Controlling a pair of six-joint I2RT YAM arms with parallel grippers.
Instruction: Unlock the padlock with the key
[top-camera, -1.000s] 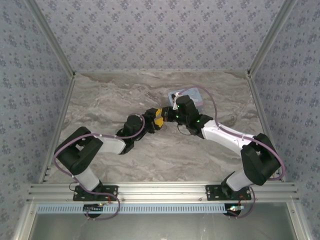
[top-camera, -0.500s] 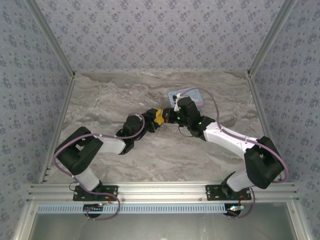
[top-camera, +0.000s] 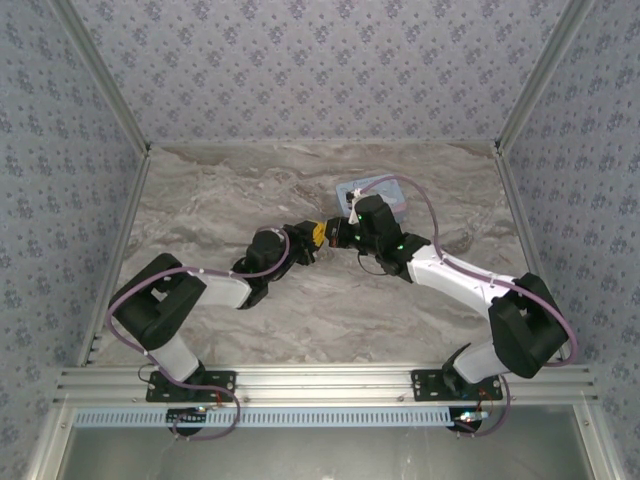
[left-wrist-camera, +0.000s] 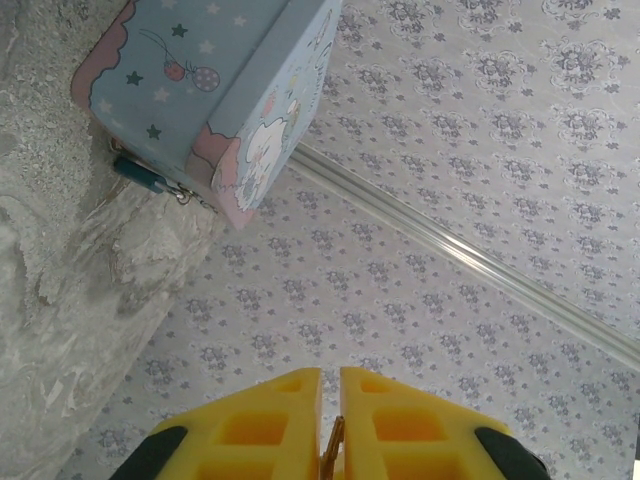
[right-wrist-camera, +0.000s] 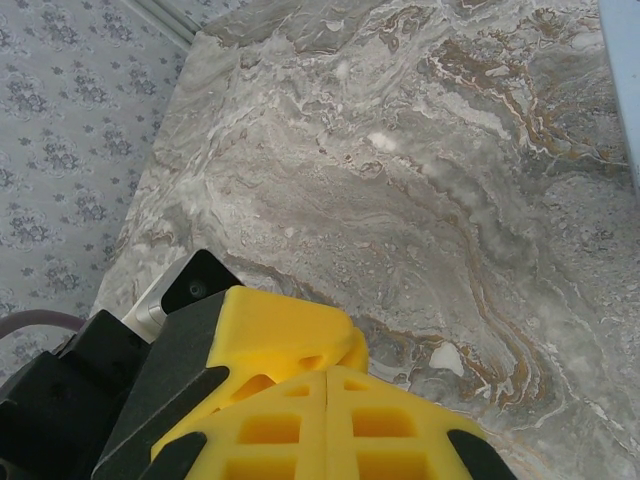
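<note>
Quick rundown. The left fingers (left-wrist-camera: 331, 382) are seen almost pressed together, with the key (left-wrist-camera: 332, 446) pinched in the slit between them as a thin brownish sliver. So they're clamped on the key. The right fingers (right-wrist-camera: 328, 400) are shut flat against each other and nothing can be made out between them.

In the top view, both sets of yellow fingers are brought nose to nose over the middle of the desk (top-camera: 220, 200). In the right wrist view, a yellow and black part of the other arm sits just beside the right fingers, up and to their left.

The padlock (left-wrist-camera: 140, 174) is found up and left of the left fingers, well apart from them. It's a tiny teal thing hung on a small metal clasp at the lower edge of the tin (left-wrist-camera: 215, 85), right by the desk.

The tin is light blue with a pink scalloped trim. It's printed with dark stars, a little round red and grey doodle on a string, and a white cartoon critter on its side. Nothing on it can be read as words.

The desk is done in a grey-beige marble look with brownish veins. The walls (top-camera: 320, 60) are covered in pale blue-grey floral wallpaper, and an aluminium rail (left-wrist-camera: 470, 262) is run along the corner beyond the left fingers.
</note>
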